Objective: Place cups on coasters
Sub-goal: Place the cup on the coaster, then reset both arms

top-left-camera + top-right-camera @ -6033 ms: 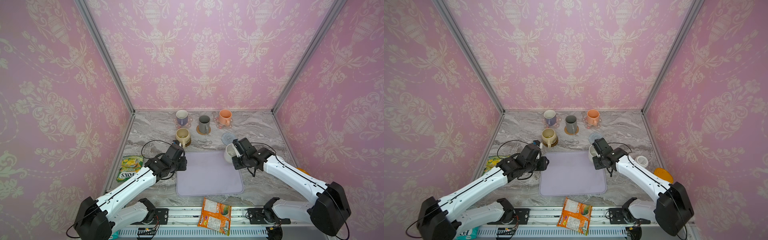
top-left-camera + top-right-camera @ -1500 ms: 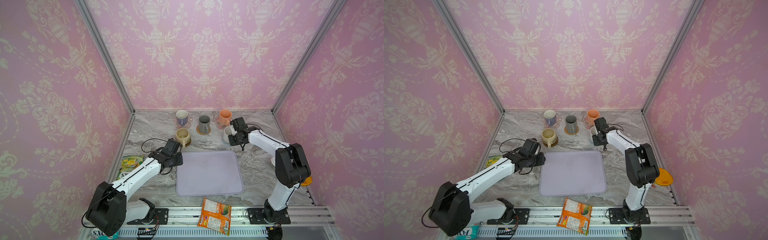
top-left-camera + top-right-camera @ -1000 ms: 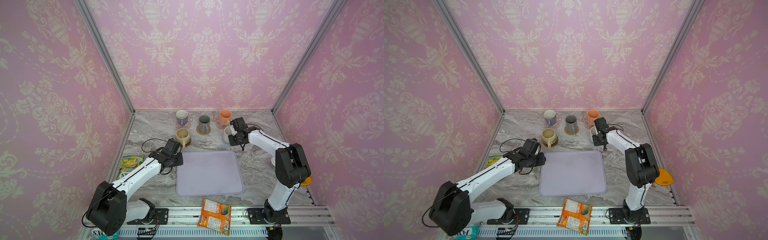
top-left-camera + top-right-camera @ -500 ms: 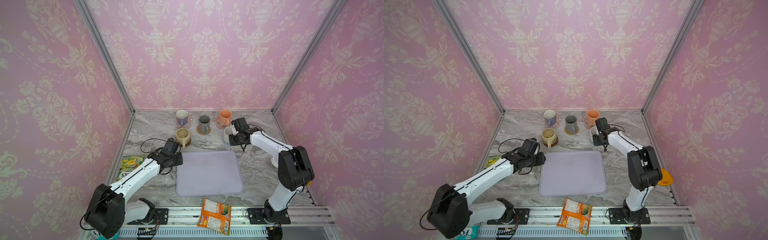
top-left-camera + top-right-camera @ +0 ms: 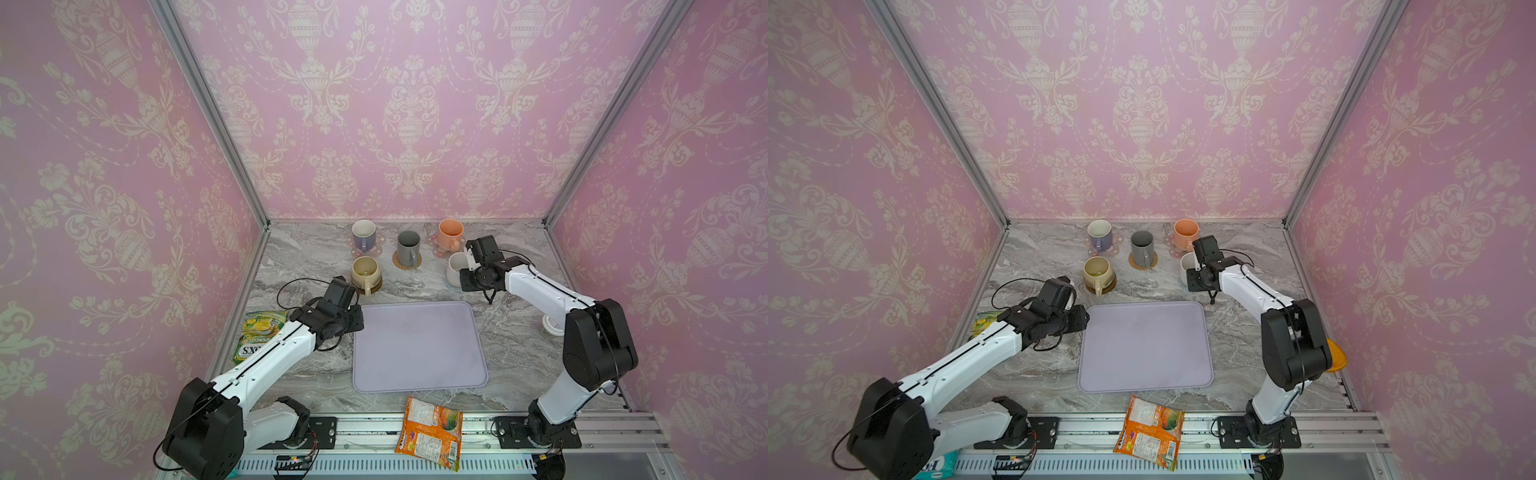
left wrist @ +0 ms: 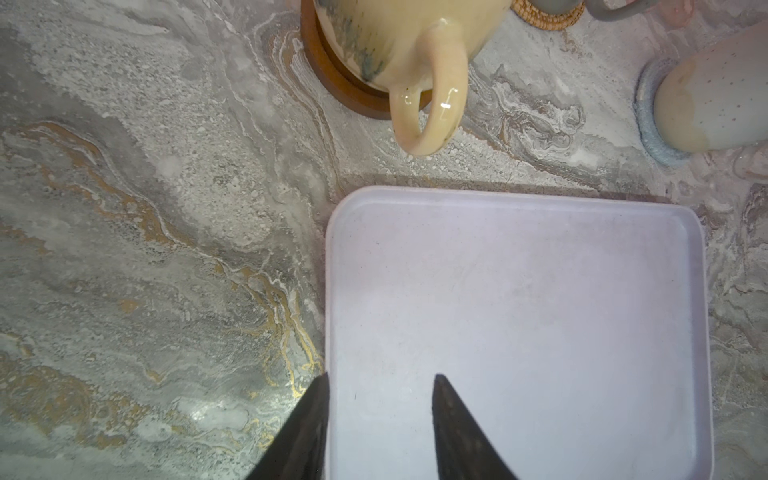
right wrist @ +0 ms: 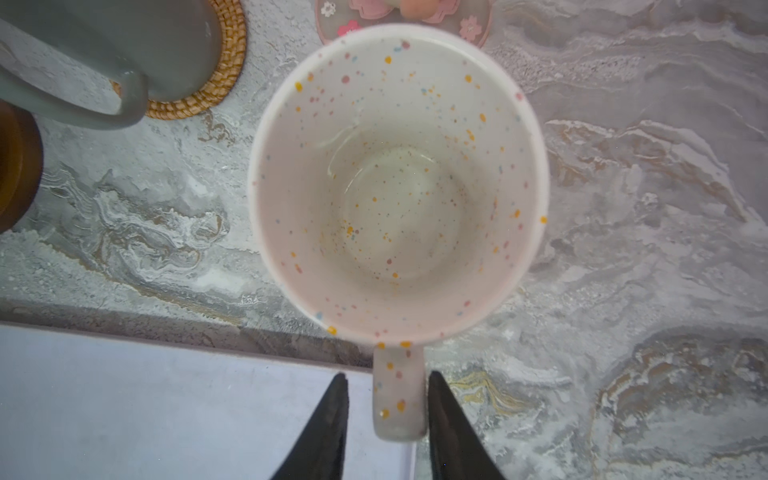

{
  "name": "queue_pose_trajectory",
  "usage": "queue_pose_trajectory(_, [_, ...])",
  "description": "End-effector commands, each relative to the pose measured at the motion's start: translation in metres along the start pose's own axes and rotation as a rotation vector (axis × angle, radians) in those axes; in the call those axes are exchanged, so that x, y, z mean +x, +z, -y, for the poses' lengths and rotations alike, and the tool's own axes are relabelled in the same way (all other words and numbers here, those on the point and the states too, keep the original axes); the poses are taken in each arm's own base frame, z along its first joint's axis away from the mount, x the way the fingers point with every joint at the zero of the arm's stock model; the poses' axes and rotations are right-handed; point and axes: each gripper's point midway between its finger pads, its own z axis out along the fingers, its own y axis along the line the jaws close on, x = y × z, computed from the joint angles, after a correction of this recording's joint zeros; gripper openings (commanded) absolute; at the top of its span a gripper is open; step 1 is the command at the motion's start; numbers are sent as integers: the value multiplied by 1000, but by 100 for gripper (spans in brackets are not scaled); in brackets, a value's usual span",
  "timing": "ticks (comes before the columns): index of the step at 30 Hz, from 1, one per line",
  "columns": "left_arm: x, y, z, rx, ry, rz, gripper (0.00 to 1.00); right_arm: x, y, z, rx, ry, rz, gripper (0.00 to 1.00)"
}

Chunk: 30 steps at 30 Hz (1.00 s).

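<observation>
Marble table (image 5: 307, 257): carries everything inside the pink-papered walls.
Lavender tray (image 5: 415, 345): lies bare at the middle front, between the two arms.
Left gripper (image 6: 380, 376): hangs over the tray's left edge, jaws a narrow way apart with nothing between them.
Right gripper (image 7: 386, 374): jaws straddle the speckled mug's handle, slightly parted, with a gap showing on one side; not clamped.
Speckled mug (image 7: 395, 174): upright on the grey-blue coaster (image 6: 644, 112), just behind the tray's far right corner.
Beige mug (image 5: 365, 270): on the dark wooden disc (image 5: 374, 289), behind the tray's far left corner.
Dark grey mug (image 5: 408, 245): on the rattan disc (image 5: 409, 262), middle of the back row.
Lavender mug (image 5: 364, 233): on the left pink flower coaster (image 5: 376, 250).
Peach mug (image 5: 450, 232): on the right pink flower coaster (image 5: 436, 249), just behind the speckled mug.
Orange packet (image 5: 430, 432): on the front rail.
Green packet (image 5: 259, 336): by the left wall.
</observation>
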Motion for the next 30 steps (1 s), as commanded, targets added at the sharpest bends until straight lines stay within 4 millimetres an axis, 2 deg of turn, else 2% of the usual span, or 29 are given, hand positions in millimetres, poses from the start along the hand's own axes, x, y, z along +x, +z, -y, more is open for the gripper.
queue_pose_trajectory(1, [7,-5,-12,-31,6,-6,44,1,-19,-1,-2,15,23,37])
queue_pose_trajectory(2, [6,-7,-13,-39,9,0,44,14,-16,3,10,15,-3,38])
queue_pose_trajectory(8, [3,-15,-32,-126,58,30,44,22,-35,12,44,8,26,41])
queue_pose_trajectory(11, [-5,-21,-44,-193,91,75,45,25,-45,19,74,-7,44,43])
queue_pose_trajectory(17, [-24,-29,-53,-256,157,119,46,27,-66,30,121,-35,90,47])
queue_pose_trajectory(23, [-54,-35,-82,-423,199,245,50,23,-84,44,151,-50,191,60])
queue_pose_trajectory(25, [-63,-36,-91,-472,198,280,53,24,-85,49,157,-62,197,62])
queue_pose_trajectory(29, [-85,-41,-105,-552,174,369,69,31,-79,51,130,-85,205,65])
queue_pose_trajectory(30, [-78,-35,-115,-578,172,358,71,33,-77,51,123,-85,215,66])
